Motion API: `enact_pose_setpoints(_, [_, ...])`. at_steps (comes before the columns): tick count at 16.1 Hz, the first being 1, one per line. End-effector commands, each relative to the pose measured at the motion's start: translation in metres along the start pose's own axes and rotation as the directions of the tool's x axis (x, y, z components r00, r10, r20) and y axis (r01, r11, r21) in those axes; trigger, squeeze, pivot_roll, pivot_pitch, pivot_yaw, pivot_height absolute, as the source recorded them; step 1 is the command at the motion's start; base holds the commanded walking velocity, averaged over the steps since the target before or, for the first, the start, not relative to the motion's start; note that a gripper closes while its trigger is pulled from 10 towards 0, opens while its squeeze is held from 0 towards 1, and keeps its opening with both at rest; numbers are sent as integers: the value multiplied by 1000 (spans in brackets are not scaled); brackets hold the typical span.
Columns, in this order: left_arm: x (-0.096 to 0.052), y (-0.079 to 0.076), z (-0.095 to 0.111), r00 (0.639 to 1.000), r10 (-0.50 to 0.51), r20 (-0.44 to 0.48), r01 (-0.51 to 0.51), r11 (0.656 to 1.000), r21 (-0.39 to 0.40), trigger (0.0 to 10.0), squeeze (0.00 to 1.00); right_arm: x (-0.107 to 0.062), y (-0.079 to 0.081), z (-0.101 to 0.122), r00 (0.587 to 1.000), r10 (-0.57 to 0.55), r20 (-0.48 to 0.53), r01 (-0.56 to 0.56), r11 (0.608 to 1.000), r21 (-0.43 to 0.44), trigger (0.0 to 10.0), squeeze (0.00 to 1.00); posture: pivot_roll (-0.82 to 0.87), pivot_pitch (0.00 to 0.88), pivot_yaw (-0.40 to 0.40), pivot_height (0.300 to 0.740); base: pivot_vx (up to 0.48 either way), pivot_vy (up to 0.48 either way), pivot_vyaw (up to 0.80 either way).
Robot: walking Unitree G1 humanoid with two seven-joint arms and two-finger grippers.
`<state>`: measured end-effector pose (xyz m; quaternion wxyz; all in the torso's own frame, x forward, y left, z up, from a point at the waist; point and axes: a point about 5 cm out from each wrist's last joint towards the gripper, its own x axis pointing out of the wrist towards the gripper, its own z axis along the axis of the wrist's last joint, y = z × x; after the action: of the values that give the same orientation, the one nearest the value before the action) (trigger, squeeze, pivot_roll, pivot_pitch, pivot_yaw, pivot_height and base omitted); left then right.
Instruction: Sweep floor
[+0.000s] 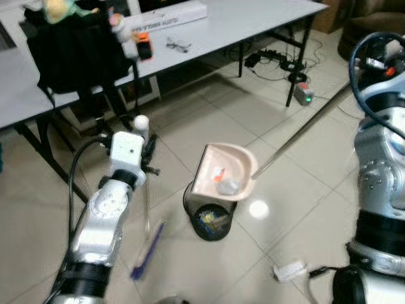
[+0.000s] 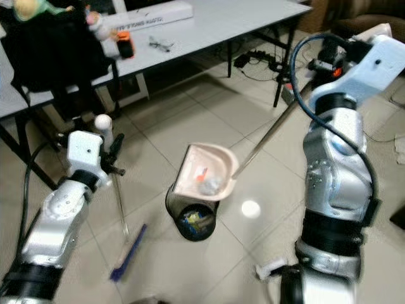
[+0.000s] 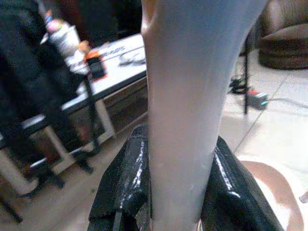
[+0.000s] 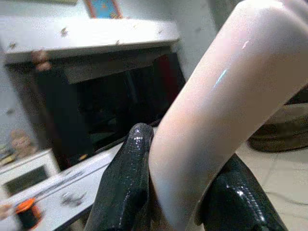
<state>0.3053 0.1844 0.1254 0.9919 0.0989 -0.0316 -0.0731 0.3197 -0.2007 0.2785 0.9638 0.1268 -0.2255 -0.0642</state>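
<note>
Over black bin (image 1: 212, 221) w/ trash: tilted pink dustpan (image 1: 223, 172) w/ debris (image 1: 226, 185).

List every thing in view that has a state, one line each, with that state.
left gripper: shut on the broom handle
right gripper: shut on the dustpan handle
broom: upright, purple bristles on the floor
dustpan: tilted over the bin, scraps still in it
bin: open, litter inside
power strip: on the floor, green light showing
</note>
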Motion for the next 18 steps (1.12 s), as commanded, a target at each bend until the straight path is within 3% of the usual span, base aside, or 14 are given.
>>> enact_pose_setpoints(1, [2, 1, 8, 999, 3, 34, -3, 1000, 13, 10000, 0, 2, -1, 11, 998, 0, 59, -3, 999, 37, 10000, 0, -37, 42, 76, 740, 0, 0, 0])
enact_pose_setpoints(9, [3, -2, 6, 1000, -1, 22, 1, 1000, -3, 10000, 0, 2, -6, 7, 996, -47, 75, 45, 999, 24, 10000, 0, -37, 41, 77, 740, 0, 0, 0])
enact_pose_setpoints(11, [3, -2, 5, 1000, -2, 22, 2, 1000, -4, 10000, 0, 4, -3, 8, 994, -26, 106, 29, 999, -23, 10000, 0, -37, 41, 77, 740, 0, 0, 0])
enact_pose_setpoints(14, [3, -4, 5, 1000, -10, 21, 11, 1000, -3, 10000, 0, 6, 22, 3, 981, 118, 151, -103, 989, -104, 10000, 0, -38, 40, 78, 740, 0, 0, 0])
enact_pose_setpoints(18, [4, -5, 5, 1000, -14, 21, 14, 1000, 3, 10000, 0, 2, 48, -13, 942, 293, 162, -257, 943, -210, 10000, 0, -35, 33, 77, 740, 0, 0, 0])
